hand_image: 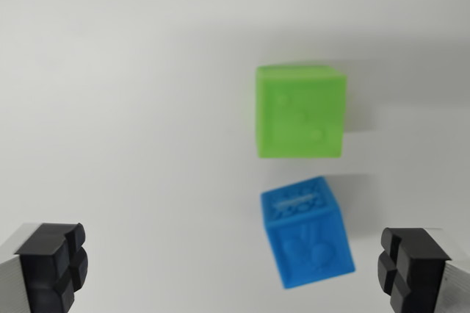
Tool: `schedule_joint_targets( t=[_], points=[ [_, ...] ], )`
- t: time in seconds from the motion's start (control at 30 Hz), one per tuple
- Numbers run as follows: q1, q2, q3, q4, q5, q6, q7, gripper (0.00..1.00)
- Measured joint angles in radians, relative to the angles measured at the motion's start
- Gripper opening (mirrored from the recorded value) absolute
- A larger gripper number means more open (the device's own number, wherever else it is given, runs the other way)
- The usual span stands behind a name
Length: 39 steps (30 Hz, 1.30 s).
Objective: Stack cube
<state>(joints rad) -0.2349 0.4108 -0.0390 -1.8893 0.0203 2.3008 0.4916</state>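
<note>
My gripper (231, 269) hangs wide open, holding nothing. The blue cube (307, 235) sits on the table between my fingers, right of centre and slightly twisted; the green cube (299, 111) lies just beyond it.

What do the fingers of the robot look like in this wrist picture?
Only the tips of the two fingers show, one in each bottom corner. Each has a black, blocky pad with grooves that cut it into rounded lumps. The pad sits on a pale grey, silver-looking piece toward the outer edge. No cables or markings are visible, and the picture is slightly blurred.
</note>
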Motion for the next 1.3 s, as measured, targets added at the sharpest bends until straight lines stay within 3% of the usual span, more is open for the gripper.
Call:
schedule_joint_targets(
  t=[0.47,1.3],
  points=[
    [-0.057,0.121,-0.001,0.076,0.001,0.039,-0.078,1.00],
    [-0.058,0.303,0.005,0.094,0.007,0.201,-0.082,1.00]
  ],
)
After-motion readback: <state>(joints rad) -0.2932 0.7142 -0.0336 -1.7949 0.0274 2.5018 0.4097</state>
